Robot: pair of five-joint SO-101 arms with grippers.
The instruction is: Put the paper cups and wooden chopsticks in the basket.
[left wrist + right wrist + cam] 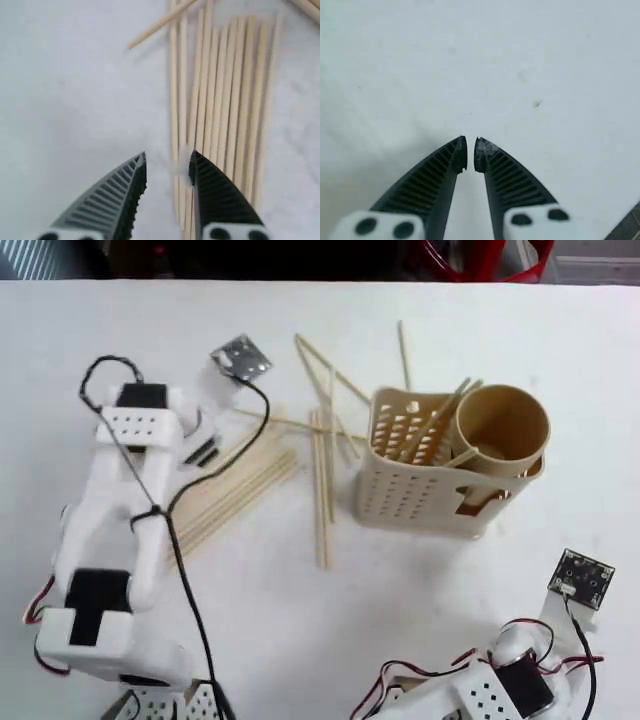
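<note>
A row of wooden chopsticks (225, 100) lies side by side on the white table; from above it is a bundle (232, 492) beside the left arm. My left gripper (167, 160) is open low over the edge of the row, with one or two sticks between its fingers (215, 195); the high view has it (204, 451) at the bundle's upper end. The beige basket (405, 495) holds a paper cup (502, 428) and a few chopsticks (432, 425). My right gripper (470, 152) is shut over bare table, holding nothing.
More loose chopsticks (321, 480) lie scattered left of and behind the basket, one (403, 353) farther back. The right arm (510, 685) sits at the table's front right corner. Red and dark objects stand beyond the table's far edge.
</note>
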